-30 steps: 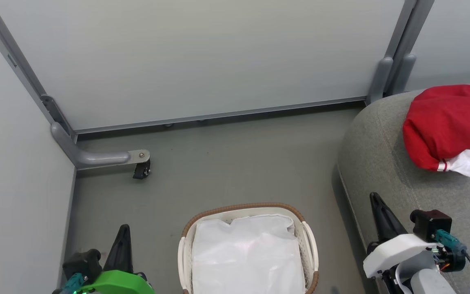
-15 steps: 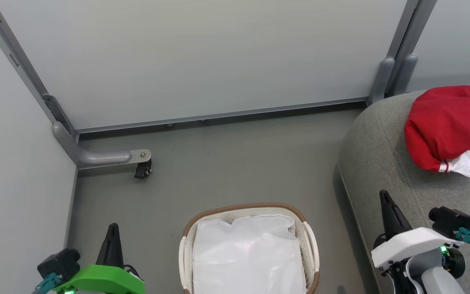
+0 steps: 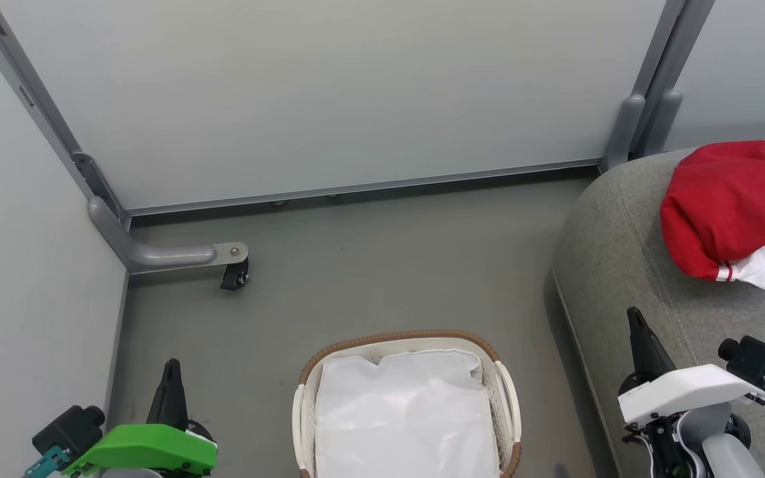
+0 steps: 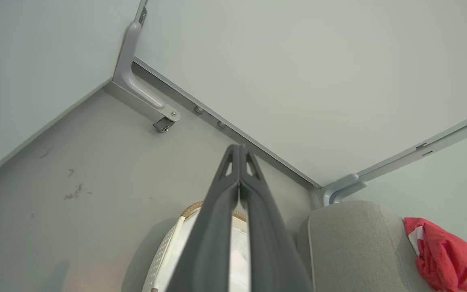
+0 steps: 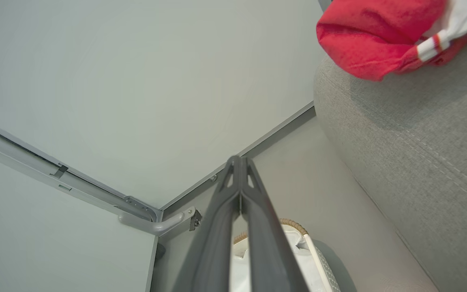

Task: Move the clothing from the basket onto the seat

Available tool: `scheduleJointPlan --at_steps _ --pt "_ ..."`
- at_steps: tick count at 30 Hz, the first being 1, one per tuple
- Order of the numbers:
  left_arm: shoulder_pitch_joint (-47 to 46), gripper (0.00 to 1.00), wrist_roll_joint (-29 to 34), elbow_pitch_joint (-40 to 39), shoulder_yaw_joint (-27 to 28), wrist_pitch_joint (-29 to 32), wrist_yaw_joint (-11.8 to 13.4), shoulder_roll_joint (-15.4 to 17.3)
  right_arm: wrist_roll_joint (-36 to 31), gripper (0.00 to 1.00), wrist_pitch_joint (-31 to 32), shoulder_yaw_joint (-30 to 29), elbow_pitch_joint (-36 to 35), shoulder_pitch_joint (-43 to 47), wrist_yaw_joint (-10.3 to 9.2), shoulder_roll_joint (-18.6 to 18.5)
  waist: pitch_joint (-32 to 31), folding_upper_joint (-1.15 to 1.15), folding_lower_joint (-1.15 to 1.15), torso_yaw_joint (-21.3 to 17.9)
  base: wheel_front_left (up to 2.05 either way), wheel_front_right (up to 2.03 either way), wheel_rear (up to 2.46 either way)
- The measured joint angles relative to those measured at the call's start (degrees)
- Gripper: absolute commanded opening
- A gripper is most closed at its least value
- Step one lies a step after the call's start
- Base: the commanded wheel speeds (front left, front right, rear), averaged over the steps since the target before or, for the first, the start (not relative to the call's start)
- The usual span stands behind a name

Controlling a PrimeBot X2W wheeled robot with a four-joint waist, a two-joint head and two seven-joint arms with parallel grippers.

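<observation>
The red clothing [image 3: 728, 206] with white trim lies bunched on the grey seat [image 3: 621, 265] at the right, also seen as clothing [image 5: 371, 36] and clothing [image 4: 444, 259] from the wrists. The white basket [image 3: 505, 392] with its brown rim stands on the floor at bottom centre, holding a white liner [image 3: 406, 418]. My left gripper [image 3: 171, 368] is shut and empty, low at the left of the basket. My right gripper [image 3: 635, 315] is shut and empty, over the seat's near edge. In the wrist views the left gripper [image 4: 239, 149] and right gripper [image 5: 239, 160] show fingers pressed together.
Pale partition walls enclose the grey floor [image 3: 382, 265]. A grey metal foot with a black caster [image 3: 233, 275] sticks out from the left corner. Another grey post [image 3: 628, 126] stands behind the seat.
Both arms have drawn outward: the left gripper went left, the right gripper went right. The clothing, basket and seat stay where they were.
</observation>
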Motion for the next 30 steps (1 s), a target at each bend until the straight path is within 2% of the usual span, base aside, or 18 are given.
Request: scheduleJointPlan --at_steps 30 --pt "-1.4 0.00 -18.9 -2.7 3.2 5.4 -0.5 0.0 20.4 0.00 5.3 -1.9 -2.6 0.4 -0.01 -0.1 -0.1 0.00 0.00 0.6 0.00 0.00 0.00"
